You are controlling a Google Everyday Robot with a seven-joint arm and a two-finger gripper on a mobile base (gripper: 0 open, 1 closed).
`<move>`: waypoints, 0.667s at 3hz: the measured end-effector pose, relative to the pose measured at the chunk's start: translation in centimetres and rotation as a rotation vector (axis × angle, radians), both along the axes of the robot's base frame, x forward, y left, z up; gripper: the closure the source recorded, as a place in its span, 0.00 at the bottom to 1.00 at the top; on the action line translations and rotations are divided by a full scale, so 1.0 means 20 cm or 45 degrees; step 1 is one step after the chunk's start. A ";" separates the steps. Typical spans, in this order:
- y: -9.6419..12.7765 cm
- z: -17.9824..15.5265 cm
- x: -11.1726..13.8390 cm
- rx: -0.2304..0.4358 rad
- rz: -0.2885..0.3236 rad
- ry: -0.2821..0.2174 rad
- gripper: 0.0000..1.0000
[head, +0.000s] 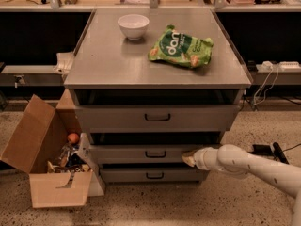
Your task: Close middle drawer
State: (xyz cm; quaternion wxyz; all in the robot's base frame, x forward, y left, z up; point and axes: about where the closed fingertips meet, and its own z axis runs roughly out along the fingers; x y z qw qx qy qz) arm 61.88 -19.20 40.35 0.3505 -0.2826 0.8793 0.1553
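The middle drawer (127, 153) is the second grey front of the cabinet, with a small dark bar handle (155, 154). It stands out a little from the cabinet, with a dark gap above it. My gripper (189, 157) is at the end of the white arm (249, 166) that comes in from the lower right. Its tip rests against the right part of the middle drawer's front, right of the handle.
The top drawer (157, 118) and the bottom drawer (153, 174) flank the middle one. A white bowl (133, 26) and a green snack bag (181, 47) lie on the cabinet top. An open cardboard box (49, 166) with clutter stands on the floor at left. Cables lie at right.
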 end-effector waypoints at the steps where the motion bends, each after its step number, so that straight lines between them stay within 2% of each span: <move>1: -0.01 0.04 0.00 0.021 0.003 -0.031 1.00; 2: -0.01 0.04 -0.01 0.021 0.003 -0.031 1.00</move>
